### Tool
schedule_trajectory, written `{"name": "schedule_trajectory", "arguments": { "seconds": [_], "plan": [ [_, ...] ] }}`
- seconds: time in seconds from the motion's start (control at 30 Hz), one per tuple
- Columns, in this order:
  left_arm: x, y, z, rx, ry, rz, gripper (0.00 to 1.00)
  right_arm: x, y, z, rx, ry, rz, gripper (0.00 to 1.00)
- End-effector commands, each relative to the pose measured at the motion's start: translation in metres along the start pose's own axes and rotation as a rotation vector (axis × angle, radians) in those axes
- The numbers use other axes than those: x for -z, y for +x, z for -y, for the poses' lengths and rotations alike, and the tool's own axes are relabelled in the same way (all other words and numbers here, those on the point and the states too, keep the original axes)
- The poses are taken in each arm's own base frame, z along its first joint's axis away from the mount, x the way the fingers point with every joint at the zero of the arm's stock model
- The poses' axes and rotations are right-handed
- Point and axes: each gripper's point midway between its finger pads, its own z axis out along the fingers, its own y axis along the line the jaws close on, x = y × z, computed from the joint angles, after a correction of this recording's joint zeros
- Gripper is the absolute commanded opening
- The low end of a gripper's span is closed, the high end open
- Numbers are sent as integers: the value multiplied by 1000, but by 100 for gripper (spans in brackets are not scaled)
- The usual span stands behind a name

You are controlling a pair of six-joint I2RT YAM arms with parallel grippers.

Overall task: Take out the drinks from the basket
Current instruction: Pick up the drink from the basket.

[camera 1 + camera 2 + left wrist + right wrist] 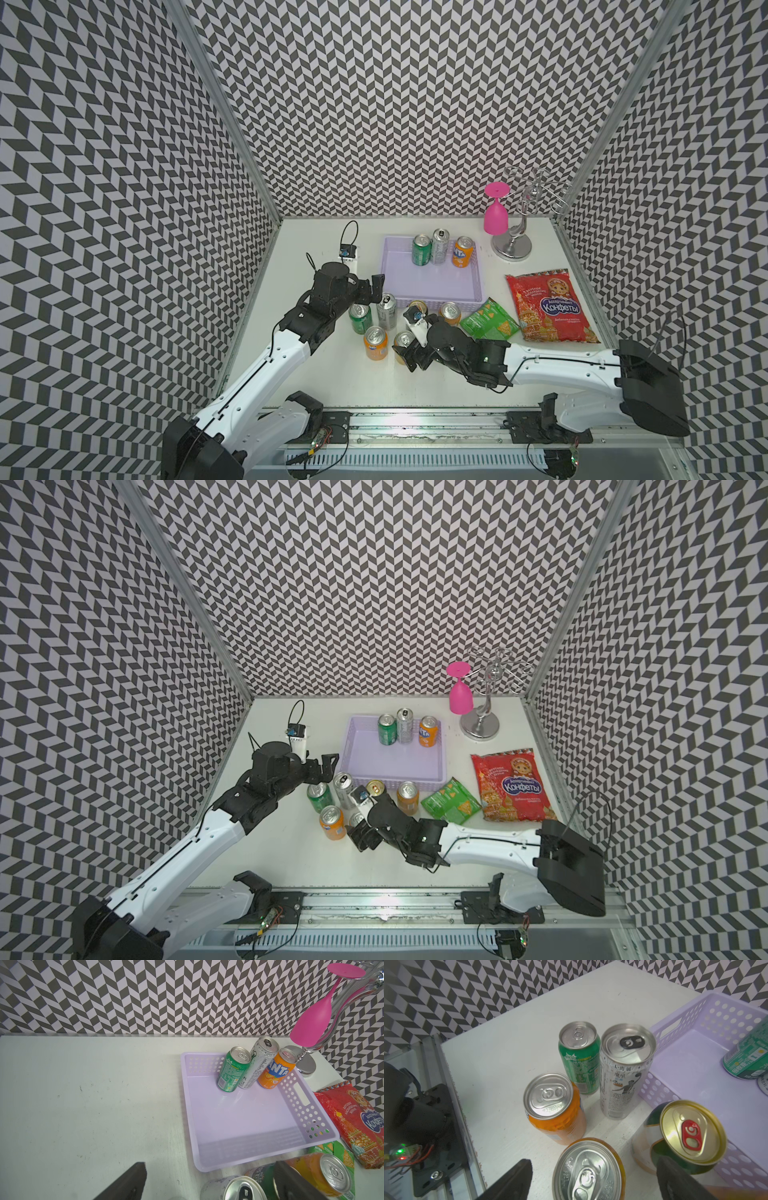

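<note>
The lilac basket (428, 286) (245, 1122) holds three upright drinks at its far side: a green can (421, 249), a silver can (439, 247) and an orange can (462, 252). Several more cans stand on the table in front of the basket, among them a tall silver one (386, 311) (625, 1068) and a gold-topped one (691, 1132). My right gripper (409, 354) (591, 1180) is open around an orange can (588, 1169), with a gap on both sides. My left gripper (374, 289) (207, 1184) hangs open just above the tall silver can (241, 1188), holding nothing.
A green snack bag (490, 321) and a red candy bag (548, 307) lie right of the cans. A pink goblet (495, 212) hangs upside down on a chrome rack (513, 243) at the back right. Patterned walls close in three sides.
</note>
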Motion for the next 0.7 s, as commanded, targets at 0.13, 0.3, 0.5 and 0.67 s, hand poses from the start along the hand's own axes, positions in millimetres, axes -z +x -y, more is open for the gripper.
{"name": "schedule_trajectory", "arguments": {
  "seconds": [0.13, 0.3, 0.5, 0.67],
  "plan": [
    [5, -16, 7, -15, 35, 34, 99, 34, -64, 41, -19, 80, 112, 100],
    [5, -21, 11, -16, 48, 42, 99, 51, -87, 94, -61, 163, 172, 100],
    [-3, -29, 21, -25, 97, 40, 99, 65, -93, 165, -139, 283, 179, 100],
    [-18, -33, 28, -37, 121, 20, 99, 68, -93, 219, -198, 369, 180, 100]
  ]
}}
